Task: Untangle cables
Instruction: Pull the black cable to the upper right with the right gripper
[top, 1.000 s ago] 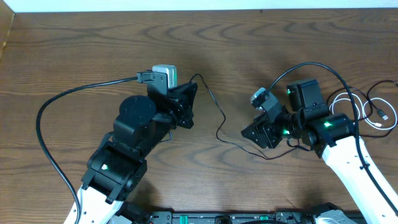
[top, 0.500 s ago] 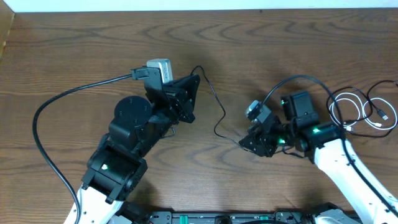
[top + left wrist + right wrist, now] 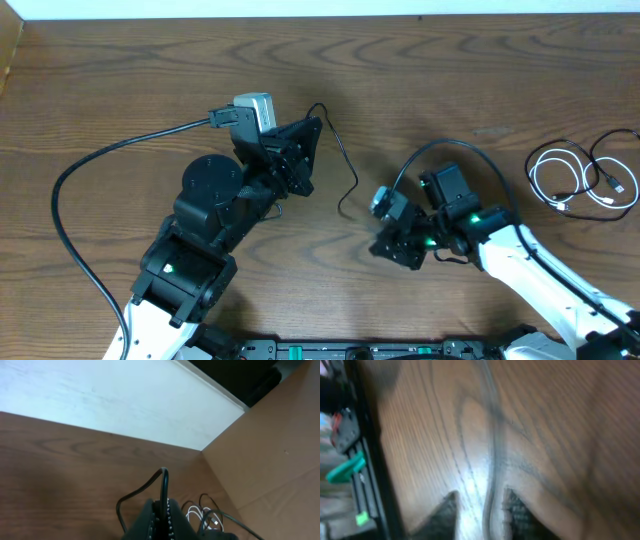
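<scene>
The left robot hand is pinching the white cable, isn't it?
Not quite. The left gripper is pinching the black cable, as the left wrist view shows. The white cable lies coiled off to the right, with no gripper on it.

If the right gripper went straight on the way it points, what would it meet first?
Probably the black cable lying between the right gripper's parted fingers, then the table right behind it; the wrist view is blurred.

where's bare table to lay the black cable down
Widest bare patch: the far strip of table beyond both arms. Left of the left arm's thick wire is bare too. Crowded: the middle, where the black cable runs from left hand to right hand, and the right edge by the white cable.
</scene>
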`<act>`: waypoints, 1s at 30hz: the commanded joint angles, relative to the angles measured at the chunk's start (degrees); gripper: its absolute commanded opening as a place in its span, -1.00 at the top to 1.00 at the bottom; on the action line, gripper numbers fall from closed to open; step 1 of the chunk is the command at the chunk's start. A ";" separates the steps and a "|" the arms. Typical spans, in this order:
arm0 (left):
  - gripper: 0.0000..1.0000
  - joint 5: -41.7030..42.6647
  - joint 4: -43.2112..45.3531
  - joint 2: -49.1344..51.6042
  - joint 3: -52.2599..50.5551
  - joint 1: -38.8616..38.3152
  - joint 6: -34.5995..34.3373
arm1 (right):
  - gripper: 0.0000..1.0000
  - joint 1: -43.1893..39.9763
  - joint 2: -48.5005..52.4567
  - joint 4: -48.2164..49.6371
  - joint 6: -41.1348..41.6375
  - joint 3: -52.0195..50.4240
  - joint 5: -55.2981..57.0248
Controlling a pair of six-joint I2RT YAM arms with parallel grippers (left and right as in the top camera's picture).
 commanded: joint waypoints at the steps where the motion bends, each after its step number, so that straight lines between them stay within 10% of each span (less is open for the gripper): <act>1: 0.85 -0.74 -2.54 -0.26 0.96 0.15 -0.46 | 0.98 0.81 1.49 2.43 2.71 -0.55 1.68; 14: 0.81 -0.28 -33.14 9.25 0.94 0.15 -0.24 | 0.98 -0.76 -1.14 28.74 17.11 -0.09 28.30; 16: 0.70 -0.26 -34.51 10.86 0.94 0.13 -0.24 | 0.98 -1.75 -2.82 34.93 17.11 -0.04 33.29; 21: -0.47 -0.28 -35.23 13.38 0.94 0.09 -0.24 | 0.98 -5.51 -7.96 52.43 17.14 -0.04 51.08; 30: -0.57 -0.33 -35.19 13.66 0.92 0.09 0.00 | 0.98 -21.00 -11.93 60.52 17.11 0.20 62.05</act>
